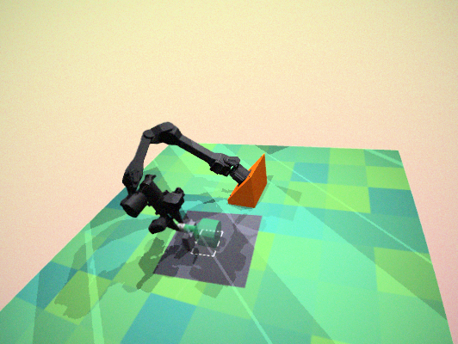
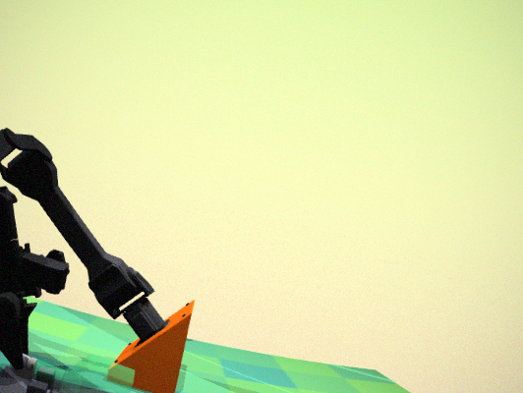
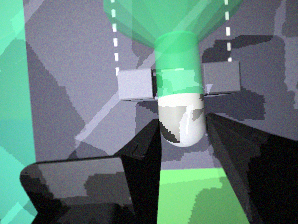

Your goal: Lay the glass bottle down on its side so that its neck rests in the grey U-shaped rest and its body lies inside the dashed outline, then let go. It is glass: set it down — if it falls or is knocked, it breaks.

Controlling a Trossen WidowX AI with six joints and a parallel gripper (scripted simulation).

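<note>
The black parallel-jaw gripper [image 1: 182, 229] [image 2: 21, 364] [image 3: 182, 122] is clenched on the white rounded end [image 1: 181, 226] [image 2: 29, 363] [image 3: 182, 117] of the translucent green glass bottle [image 1: 208, 231] [image 2: 45, 371] [image 3: 179, 65], one finger on each side. The bottle lies over on its side, its neck nearest the fingers and its wide body pointing away from them.

Just beyond the fingertips, the two blocky uprights of the grey U-shaped rest [image 1: 188, 243] [image 3: 135, 84] flank the neck in the wrist view. Whether the neck bears on the rest cannot be determined. Farther out from the gripper, the body appears over part of the white dashed outline [image 1: 203, 254] [image 3: 115, 42]; in the top view it overlaps the outline's portion nearer the orange base and extends past that edge. Contact between the body and the surface cannot be confirmed.

Below the gripper and bottle is a flat, dark grey-purple mat [image 1: 241, 267] [image 3: 65, 100], set on a green and teal patchwork table top [image 1: 344, 258] [image 2: 246, 368] [image 3: 10, 100]. The black jointed arm [image 1: 189, 148] [image 2: 74, 226] arches from an orange wedge-shaped base [image 1: 258, 189] [image 2: 162, 364], well apart from the gripper.
</note>
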